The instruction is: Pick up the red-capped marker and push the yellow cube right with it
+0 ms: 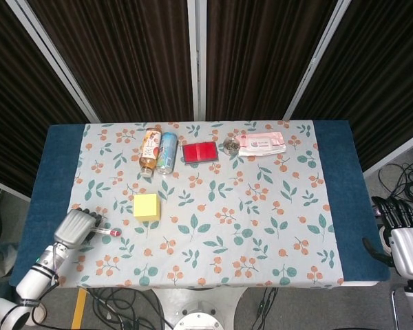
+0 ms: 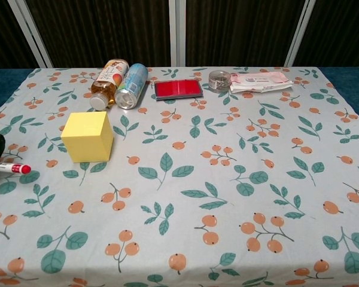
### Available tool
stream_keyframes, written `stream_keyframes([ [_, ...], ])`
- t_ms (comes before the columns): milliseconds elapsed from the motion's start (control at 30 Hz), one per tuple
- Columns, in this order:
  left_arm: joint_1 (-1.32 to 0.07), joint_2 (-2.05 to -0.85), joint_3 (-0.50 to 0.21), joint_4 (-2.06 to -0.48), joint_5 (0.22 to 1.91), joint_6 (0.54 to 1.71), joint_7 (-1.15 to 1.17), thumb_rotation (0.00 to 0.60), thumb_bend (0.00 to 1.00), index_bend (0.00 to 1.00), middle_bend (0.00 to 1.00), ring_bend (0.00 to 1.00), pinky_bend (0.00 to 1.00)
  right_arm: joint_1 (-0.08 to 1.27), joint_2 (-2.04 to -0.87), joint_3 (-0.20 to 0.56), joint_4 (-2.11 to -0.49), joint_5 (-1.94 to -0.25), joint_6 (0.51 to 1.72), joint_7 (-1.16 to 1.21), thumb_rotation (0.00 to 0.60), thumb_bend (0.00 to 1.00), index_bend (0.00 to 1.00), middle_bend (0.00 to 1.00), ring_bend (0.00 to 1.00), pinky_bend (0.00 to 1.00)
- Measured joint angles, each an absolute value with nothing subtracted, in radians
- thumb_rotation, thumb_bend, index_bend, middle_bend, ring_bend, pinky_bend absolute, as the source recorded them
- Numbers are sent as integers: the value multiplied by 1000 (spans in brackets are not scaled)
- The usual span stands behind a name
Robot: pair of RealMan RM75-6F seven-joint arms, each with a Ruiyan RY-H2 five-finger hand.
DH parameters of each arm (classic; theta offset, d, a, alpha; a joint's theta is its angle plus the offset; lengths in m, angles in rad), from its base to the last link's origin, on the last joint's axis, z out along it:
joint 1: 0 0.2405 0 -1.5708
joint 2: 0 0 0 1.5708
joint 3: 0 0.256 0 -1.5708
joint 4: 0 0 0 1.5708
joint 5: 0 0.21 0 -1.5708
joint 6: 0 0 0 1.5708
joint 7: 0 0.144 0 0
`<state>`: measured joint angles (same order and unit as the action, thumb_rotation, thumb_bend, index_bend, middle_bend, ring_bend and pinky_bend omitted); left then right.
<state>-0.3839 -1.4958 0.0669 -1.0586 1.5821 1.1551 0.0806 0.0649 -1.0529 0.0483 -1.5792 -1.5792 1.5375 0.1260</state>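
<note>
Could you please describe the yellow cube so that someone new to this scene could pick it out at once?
On the leaf-and-berry tablecloth, look to the left half, in front of the lying bottle and can. The yellow cube stands there alone, the only plain, blocky, solid-yellow thing on the table.
</note>
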Motion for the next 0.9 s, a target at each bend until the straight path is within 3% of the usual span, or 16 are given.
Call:
stream_keyframes([
  [200,-381,-1493,38,-1006,1531,1141,41,600,507,680,731,534,612,65,-1054,48,-1580,-1582,1538,127,600,197,0,105,0,0],
  [533,-459,-1525,-33,-1006,1439,1000,86,600,513,680,732,535,616,62,-1053,48,-1576,-1578,1541,130,600,197,0,106,0,0],
  [900,-554,-1571,-51,-1011,1454,945,125,600,514,680,732,535,616,53,-1053,46,-1569,-1572,1545,134,600,197,0,106,0,0],
])
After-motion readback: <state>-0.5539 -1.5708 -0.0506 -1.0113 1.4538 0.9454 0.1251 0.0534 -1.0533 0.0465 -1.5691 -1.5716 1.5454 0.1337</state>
